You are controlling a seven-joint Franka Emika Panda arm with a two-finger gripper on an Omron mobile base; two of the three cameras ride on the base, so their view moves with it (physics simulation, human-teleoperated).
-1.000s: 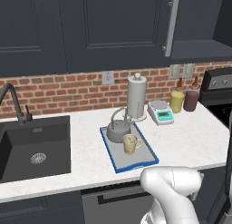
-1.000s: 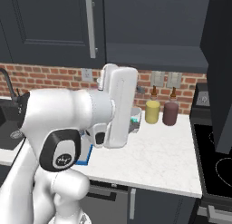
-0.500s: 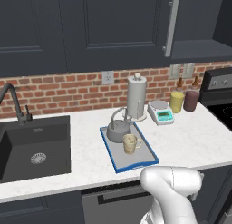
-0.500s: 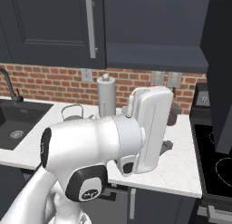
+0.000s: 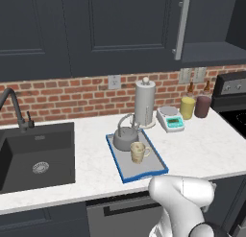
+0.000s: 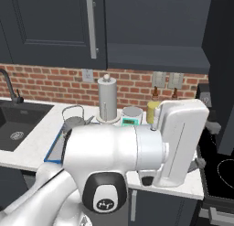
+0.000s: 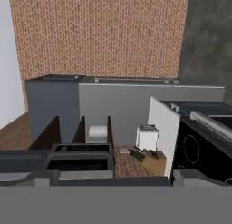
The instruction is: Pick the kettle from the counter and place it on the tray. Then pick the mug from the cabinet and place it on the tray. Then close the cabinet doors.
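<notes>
I see the kettle (image 5: pixel 126 137) and mug (image 5: pixel 139 152) both sitting on the tray (image 5: pixel 154 162) on the counter (image 5: pixel 202 147), cabinet (image 5: pixel 209 51) still open at right, and my gripper (image 7: pixel 109 177) spread wide, holding nothing.

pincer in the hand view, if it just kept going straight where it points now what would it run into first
Nothing close, it seems. The open pincer points across open room; straight ahead, well off, stand a grey counter block and the brick wall behind it. Depth is hard to judge.
</notes>
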